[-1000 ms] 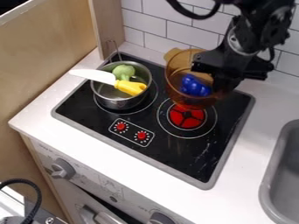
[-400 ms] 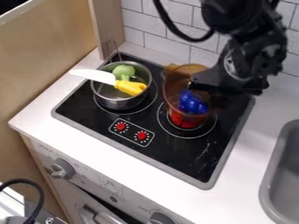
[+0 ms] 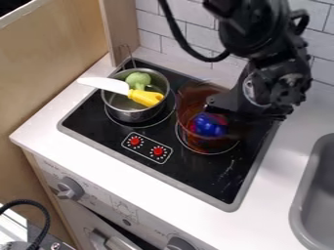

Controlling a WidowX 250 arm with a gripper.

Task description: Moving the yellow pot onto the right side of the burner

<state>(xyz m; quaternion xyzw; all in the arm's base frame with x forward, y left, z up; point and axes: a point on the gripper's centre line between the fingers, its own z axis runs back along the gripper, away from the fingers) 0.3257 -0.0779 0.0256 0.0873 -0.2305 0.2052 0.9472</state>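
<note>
My pincer (image 3: pixel 240 119) comes first: it hangs over the right-hand part of the stove, and I judge it clamped on the wall of the yellow pot (image 3: pixel 189 102), at the pot's right as the camera sees it. The pot is see-through amber, and lies to the left of my pincer and partly behind it, with a blue thing (image 3: pixel 209 125) inside. The job now, as I read it, is setting down: the pot is over the right-hand burner (image 3: pixel 207 153), and whether its base touches I cannot tell.

Next I should bring it level, ease it down until the base sits within the ring, nudge it to the right if it lands off centre, and only then let go. If I release while it leans, it could rock or tip the blue thing about.

Farther off on the black hob (image 3: pixel 196 171), the metal pot (image 3: pixel 134 114) stands on the left-hand ring, holding a green vegetable (image 3: pixel 136 79), with a yellow-handled knife (image 3: pixel 145 97) lying across it. I would keep well away from that. Two red dials (image 3: pixel 147 146) sit nearer the front, and beyond the hob are the white counter (image 3: pixel 117 171) and grey sink (image 3: pixel 320 195)
</note>
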